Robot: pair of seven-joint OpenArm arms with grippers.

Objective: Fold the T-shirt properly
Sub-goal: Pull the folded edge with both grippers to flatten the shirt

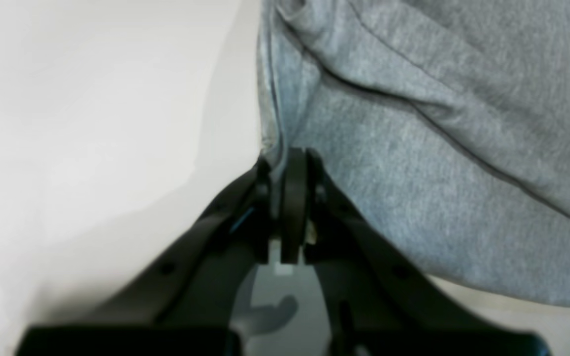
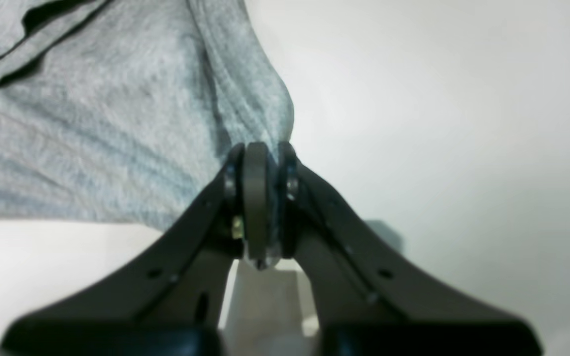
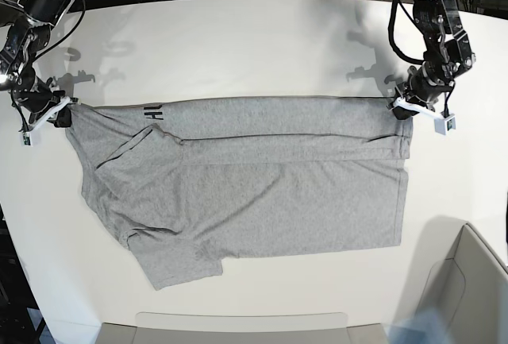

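Base view shows the T-shirt (image 3: 254, 185) spread on the white table (image 3: 238, 50), left gripper (image 3: 402, 108) and right gripper (image 3: 63, 112) each clamped on a far-edge corner; carry both corners toward the near edge together, keeping the fold taut and level.

Bright, even light from overhead fills the base view; the white table (image 3: 238, 42) is near glare, and the arms cast soft multiple shadows onto it at the far corners. That view bends at its edges — the table's sides bow. Both wrist views are soft: the shirt (image 1: 438, 148) weave is faintly blurred, the near gripper bodies fully out of focus — dark, smeared shapes.
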